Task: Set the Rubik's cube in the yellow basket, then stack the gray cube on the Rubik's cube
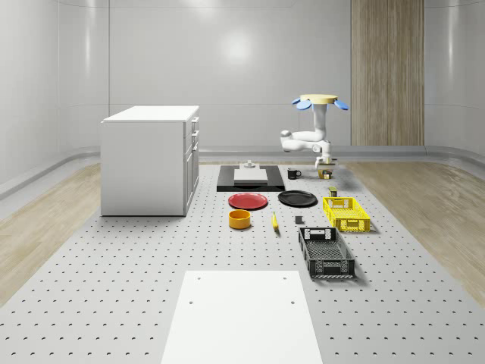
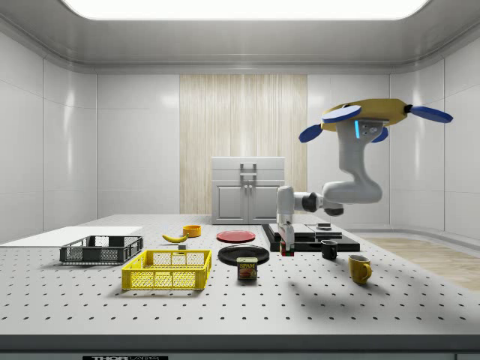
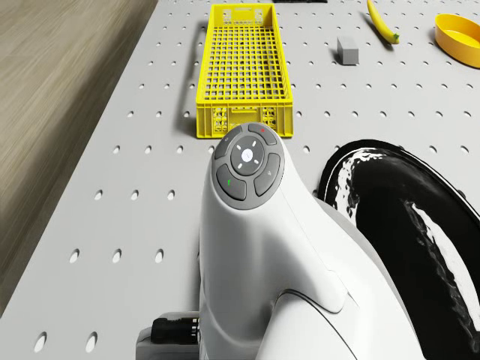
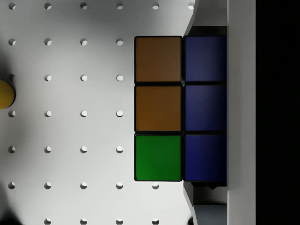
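Glossy square-tiled Rubik's cube [image 4: 180, 108] — clamped in the claw [image 2: 285, 245].

Walls: pale glossy panels, curved at corners | Accent: vertical wood-grain panel [image 1: 387, 72] on far wall | Floor: light wood planks [image 1: 42, 220] around a gray perforated platform [image 1: 114, 273] | Furniture: white cabinet [image 1: 150, 159] with drawers | Light: bright ceiling panel [image 2: 240, 7] overhead

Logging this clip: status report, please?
Drone hovering beyond black plate. Tool low at Rubik's cube, near table. Yellow basket empty. Spam can stands between.
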`<state>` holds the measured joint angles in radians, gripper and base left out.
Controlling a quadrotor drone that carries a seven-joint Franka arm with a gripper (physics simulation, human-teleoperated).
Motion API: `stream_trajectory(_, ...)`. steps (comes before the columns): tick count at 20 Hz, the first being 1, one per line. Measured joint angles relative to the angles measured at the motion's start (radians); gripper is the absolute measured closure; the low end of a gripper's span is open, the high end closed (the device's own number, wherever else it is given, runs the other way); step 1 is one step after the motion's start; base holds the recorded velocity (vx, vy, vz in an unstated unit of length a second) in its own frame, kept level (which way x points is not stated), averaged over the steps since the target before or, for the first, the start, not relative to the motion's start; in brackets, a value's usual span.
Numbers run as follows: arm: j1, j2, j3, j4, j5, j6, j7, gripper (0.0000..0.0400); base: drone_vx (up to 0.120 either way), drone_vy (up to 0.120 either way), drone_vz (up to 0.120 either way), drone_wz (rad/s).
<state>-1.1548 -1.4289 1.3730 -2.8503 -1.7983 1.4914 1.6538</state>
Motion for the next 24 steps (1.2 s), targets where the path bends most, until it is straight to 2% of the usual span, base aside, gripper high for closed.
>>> stream_trajectory(11,-0.006,-0.028,0.005,0.001,0.012,0.025,0.005,0.0075,0.12,0.0,0.0,0.0)
stream_trajectory(15,-0.008,-0.037,0.006,0.001,0.016,0.034,0.007,0.0075,0.12,0.09,0.0,0.0)
stream_trajectory(24,-0.012,-0.055,0.008,0.002,0.024,0.051,0.01,0.0075,0.12,0.0,0.0,0.0)
